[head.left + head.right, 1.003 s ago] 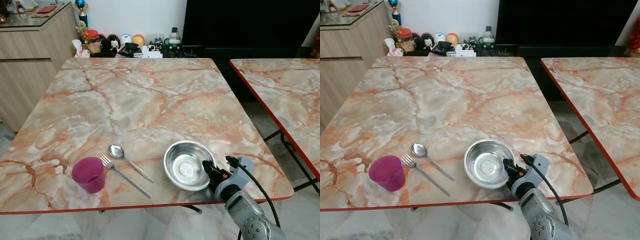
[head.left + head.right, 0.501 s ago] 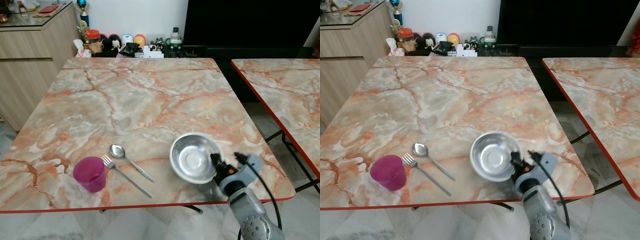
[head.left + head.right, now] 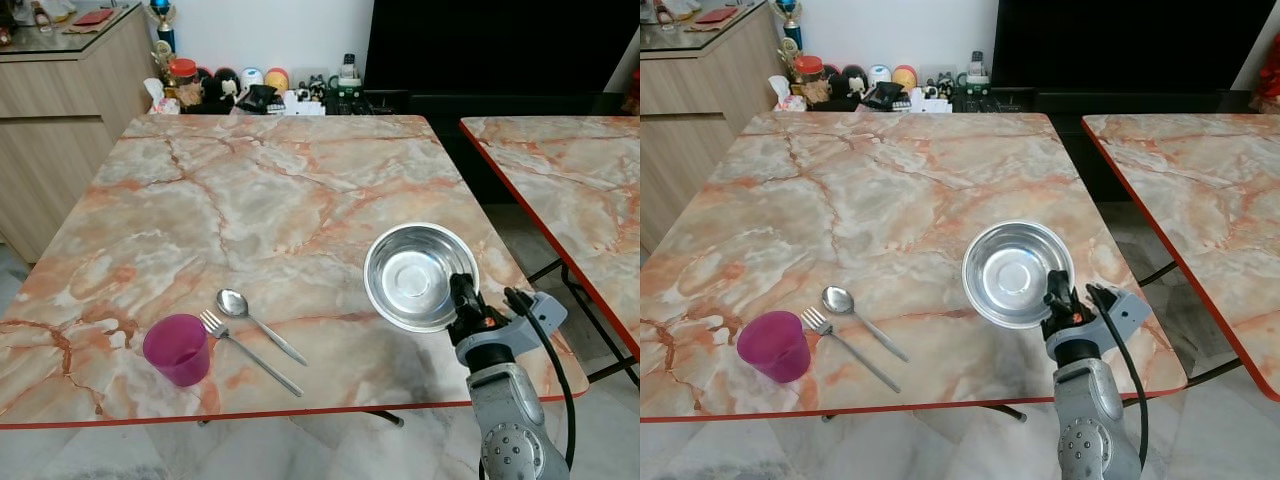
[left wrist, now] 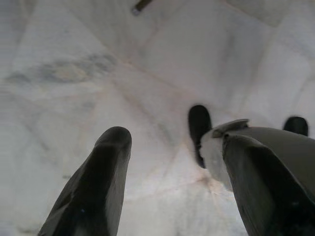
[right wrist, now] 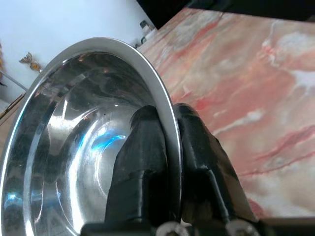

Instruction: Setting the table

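One bowl (image 3: 420,276) at four o'clock, one cup (image 3: 177,348), one fork (image 3: 250,352) and one spoon (image 3: 258,324) at seven o'clock, at one table (image 3: 250,200).

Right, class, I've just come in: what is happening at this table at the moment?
The robot's right hand has its two fingers shut on the rim of a steel bowl, one inside and one outside, and holds it tilted above the near right part of the marble table. A purple cup, a fork and a spoon lie near the front left edge. The left hand hangs idle over the floor, fingers apart.
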Robot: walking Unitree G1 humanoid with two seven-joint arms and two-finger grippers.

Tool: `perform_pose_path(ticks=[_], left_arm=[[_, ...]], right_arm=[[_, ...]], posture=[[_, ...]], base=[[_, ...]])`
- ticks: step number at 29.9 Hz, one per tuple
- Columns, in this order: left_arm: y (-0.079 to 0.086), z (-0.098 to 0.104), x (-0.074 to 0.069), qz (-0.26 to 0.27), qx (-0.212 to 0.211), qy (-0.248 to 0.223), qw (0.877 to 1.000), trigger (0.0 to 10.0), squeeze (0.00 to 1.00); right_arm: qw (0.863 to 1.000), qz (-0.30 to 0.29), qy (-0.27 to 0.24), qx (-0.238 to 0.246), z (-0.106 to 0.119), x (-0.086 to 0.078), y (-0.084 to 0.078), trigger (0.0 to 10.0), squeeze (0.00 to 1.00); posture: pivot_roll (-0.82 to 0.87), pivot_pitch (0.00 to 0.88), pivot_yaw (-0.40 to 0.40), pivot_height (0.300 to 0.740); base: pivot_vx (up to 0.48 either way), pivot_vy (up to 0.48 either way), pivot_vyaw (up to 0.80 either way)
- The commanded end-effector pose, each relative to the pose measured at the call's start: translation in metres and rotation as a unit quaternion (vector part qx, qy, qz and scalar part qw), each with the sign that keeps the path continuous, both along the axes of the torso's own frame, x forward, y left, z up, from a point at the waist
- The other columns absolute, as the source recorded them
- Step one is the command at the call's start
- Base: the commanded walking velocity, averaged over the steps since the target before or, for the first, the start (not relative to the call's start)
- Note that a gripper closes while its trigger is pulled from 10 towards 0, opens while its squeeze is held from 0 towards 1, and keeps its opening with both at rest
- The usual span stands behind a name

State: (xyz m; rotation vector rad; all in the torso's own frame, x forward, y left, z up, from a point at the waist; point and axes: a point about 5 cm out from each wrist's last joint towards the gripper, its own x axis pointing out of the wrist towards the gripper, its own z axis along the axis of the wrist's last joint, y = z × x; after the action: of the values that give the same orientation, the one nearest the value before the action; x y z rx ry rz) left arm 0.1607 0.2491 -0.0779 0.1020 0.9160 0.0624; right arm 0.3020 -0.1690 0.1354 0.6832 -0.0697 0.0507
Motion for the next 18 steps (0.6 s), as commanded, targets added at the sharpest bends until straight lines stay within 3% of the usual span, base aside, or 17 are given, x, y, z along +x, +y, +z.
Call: perform_pose_path(ticks=[1,8,18], left_arm=[[0.0003,-0.0037,-0.0082,-0.012,0.009,0.018,1.000,10.0,0.00],[-0.0018,-0.0038,-0.0072,-0.008,0.008,0.015,1.000,10.0,0.00],[-0.0053,-0.0041,-0.0056,-0.013,0.006,0.013,1.000,10.0,0.00]], right_arm=[[0.999,-0.005,-0.025,-0.023,0.0099,0.0007,-0.0013,10.0,0.00],[0.998,0.001,-0.048,-0.041,0.0169,0.0014,0.0014,10.0,0.00],[0.997,-0.019,-0.060,-0.040,0.0192,0.0007,-0.0066,10.0,0.00]], posture=[[-0.03,0.107,-0.010,0.740],[-0.04,0.098,-0.016,0.740],[-0.05,0.070,-0.017,0.740]], base=[[0.000,-0.341,0.00],[0.000,-0.460,0.00],[0.000,-0.480,0.00]])
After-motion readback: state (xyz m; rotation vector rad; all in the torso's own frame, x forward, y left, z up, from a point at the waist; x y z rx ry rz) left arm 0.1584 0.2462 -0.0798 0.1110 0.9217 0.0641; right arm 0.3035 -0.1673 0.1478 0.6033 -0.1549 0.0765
